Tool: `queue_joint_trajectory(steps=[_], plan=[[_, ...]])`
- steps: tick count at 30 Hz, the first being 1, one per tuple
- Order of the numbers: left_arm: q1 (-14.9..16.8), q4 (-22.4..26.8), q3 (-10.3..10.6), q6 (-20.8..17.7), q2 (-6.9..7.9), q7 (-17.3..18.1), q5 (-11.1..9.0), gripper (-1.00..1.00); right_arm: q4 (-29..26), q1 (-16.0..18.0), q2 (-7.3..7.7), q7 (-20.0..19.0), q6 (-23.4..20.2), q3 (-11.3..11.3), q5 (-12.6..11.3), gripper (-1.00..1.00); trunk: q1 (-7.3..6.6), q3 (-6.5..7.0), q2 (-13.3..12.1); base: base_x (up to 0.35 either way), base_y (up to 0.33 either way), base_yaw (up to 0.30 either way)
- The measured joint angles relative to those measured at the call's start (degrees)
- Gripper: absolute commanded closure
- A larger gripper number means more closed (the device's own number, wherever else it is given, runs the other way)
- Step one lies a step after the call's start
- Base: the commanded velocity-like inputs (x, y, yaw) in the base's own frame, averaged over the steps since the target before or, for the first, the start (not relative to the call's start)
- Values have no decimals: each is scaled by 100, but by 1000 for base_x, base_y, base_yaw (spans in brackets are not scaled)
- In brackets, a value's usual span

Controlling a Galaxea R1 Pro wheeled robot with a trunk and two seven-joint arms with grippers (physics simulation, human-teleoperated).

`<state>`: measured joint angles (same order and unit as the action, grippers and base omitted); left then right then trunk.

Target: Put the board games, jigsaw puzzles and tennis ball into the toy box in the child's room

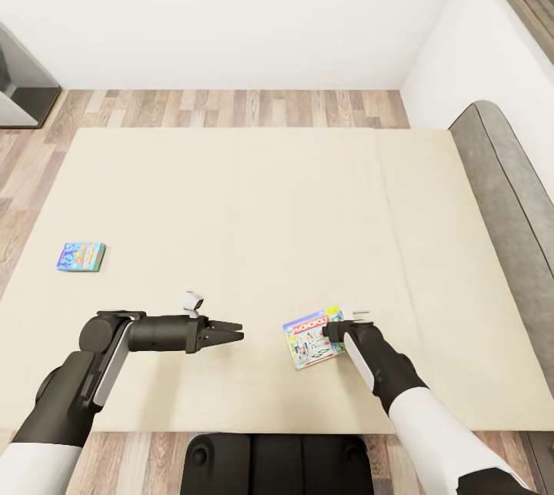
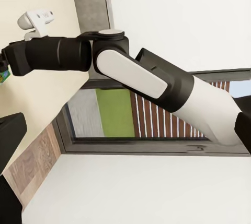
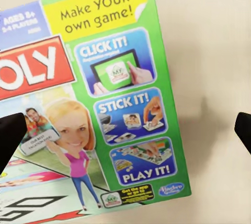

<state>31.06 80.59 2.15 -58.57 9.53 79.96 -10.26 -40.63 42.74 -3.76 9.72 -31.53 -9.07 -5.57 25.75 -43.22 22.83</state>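
Wood-plank flooring (image 1: 231, 106) in mixed brown tones borders a plain white wall, and the bed (image 1: 254, 195) occupies most of the head view: a wide, smooth beige mattress with one straight seam running across it near the headboard (image 1: 508, 187), a grey padded panel with a rounded corner and a darker edge.

Two board games lie flat on the mattress, well apart. The small blue board game (image 1: 81, 256) is a thin rectangular box with colourful cartoon print, near the bed's left edge. The green-edged board game (image 1: 312, 339) is a larger flat box, glossy, with a red-and-white logo panel, a yellow caption patch and three rounded blue picture panels down its green side; the right wrist view shows this print close up (image 3: 104, 109).

The right gripper (image 1: 341, 326) is positioned at the right-hand edge of the green-edged box. In the right wrist view its two dark fingertips (image 3: 10, 138) stand widely spread, one over the box, the other over bare mattress; nothing is clamped between them.

The left gripper (image 1: 229, 334) hovers over bare mattress, left of the green-edged box and apart from it. Its black tapered fingers are spread wide apart, holding nothing.
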Motion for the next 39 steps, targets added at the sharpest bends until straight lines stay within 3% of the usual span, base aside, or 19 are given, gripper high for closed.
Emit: queue_joint_trajectory(steps=[25, 39], plan=[[-4, 2, 1, -5, 1, 2, -2, -100, -35, 1, -25, 52, 18, -22, -33, -100, -5, -194, 5, 0, 0, 0], [-2, 4, 7, -7, 5, 22, -20, -100, -39, 32, -22, 8, -56, 1, -15, -100, -6, -207, 5, 0, 0, 0]])
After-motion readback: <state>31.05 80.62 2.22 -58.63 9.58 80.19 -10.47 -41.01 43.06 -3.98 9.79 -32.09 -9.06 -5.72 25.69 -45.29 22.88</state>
